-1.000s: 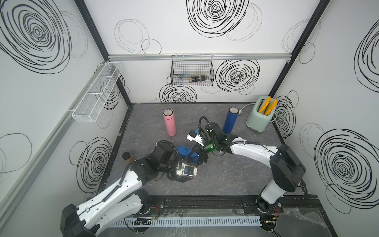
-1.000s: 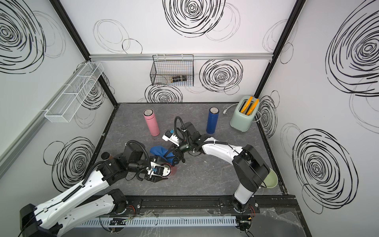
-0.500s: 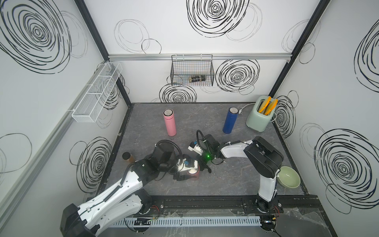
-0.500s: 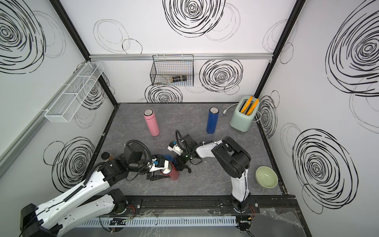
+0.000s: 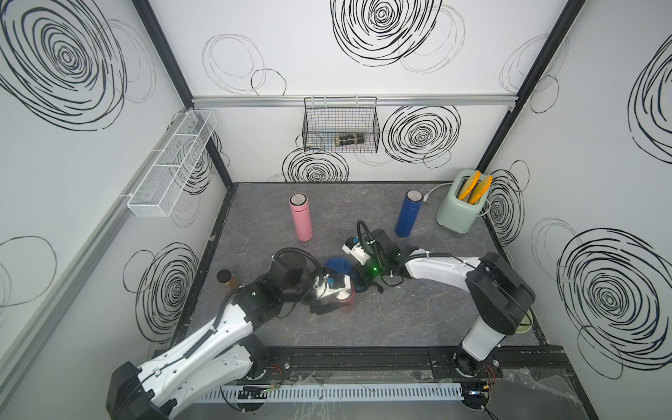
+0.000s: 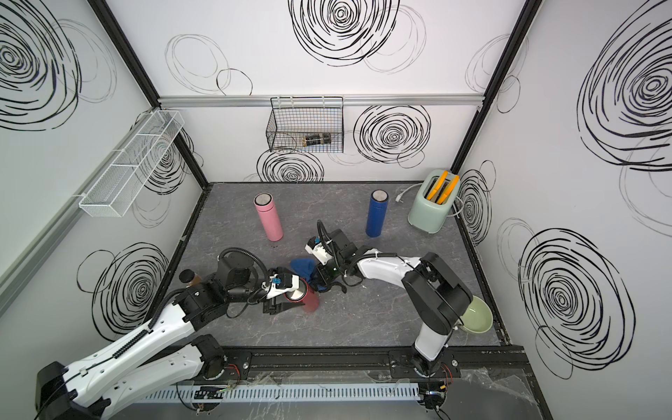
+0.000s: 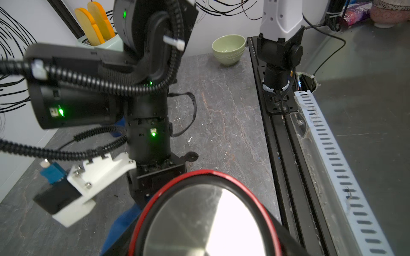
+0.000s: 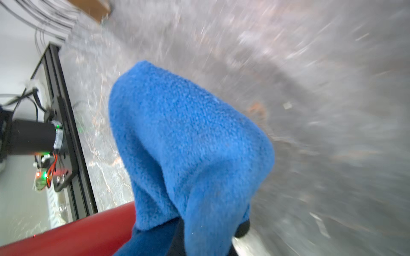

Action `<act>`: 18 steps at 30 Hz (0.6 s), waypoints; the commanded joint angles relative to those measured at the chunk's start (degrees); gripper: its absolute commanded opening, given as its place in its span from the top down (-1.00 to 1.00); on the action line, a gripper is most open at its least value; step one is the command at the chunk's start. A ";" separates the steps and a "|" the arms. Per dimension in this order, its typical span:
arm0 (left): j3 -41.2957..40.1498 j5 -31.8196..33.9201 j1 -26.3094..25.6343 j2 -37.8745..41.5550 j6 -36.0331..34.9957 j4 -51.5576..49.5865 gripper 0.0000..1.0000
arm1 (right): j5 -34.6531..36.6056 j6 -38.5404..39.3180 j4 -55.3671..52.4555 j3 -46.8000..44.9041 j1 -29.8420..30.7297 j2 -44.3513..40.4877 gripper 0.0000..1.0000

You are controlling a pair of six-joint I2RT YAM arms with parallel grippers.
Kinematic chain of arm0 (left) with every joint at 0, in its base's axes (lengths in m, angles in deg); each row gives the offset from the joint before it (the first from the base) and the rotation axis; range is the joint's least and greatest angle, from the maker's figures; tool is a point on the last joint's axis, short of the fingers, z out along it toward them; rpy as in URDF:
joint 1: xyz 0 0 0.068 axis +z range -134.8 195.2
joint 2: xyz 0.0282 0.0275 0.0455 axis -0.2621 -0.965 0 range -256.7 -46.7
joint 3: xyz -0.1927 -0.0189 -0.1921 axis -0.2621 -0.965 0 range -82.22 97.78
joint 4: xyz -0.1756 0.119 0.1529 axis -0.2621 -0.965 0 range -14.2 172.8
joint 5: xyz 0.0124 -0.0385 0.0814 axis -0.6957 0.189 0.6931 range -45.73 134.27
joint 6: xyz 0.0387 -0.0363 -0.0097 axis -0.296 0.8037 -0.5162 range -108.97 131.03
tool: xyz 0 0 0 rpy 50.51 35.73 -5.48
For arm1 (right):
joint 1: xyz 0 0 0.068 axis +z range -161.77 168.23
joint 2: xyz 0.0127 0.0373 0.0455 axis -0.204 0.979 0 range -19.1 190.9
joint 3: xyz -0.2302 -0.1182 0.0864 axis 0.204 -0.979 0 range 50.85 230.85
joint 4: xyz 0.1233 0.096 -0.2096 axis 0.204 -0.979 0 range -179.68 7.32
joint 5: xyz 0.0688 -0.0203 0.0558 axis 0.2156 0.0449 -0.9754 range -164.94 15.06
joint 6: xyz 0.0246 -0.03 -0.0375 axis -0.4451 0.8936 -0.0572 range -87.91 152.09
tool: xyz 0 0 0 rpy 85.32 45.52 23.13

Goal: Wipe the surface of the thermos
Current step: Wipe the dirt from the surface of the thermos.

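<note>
My left gripper is shut on a red thermos with a steel lid, holding it near the middle of the grey table. Its lid fills the near part of the left wrist view. My right gripper is shut on a blue cloth and presses it against the thermos's far side. In the right wrist view the cloth drapes over the red thermos body and hides the fingers. Both top views show the cloth touching the thermos.
A pink thermos and a blue thermos stand upright behind the arms. A mint toaster sits at the back right, a green bowl at the front right, and a brown jar at the left edge. A wire basket hangs on the back wall.
The right arm folded in and stretched out again, dragging the cloth along the thermos's far side. The red thermos now shows.
</note>
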 commanded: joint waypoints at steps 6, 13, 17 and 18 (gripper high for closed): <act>3.51 15.56 0.42 -3.34 26.48 2.90 0.96 | 2.96 0.99 -10.39 1.97 -4.04 -12.62 0.95; 2.33 15.54 -1.24 -6.26 29.11 8.34 0.77 | 2.71 1.21 -11.56 2.31 -4.84 -16.64 0.94; 1.48 15.54 -3.91 -5.77 29.11 9.25 0.77 | 2.80 1.02 -12.21 2.60 -5.28 -17.31 0.94; 1.57 15.54 -4.52 -5.85 29.11 9.03 0.77 | 2.83 0.97 -12.40 2.74 -5.34 -17.39 0.94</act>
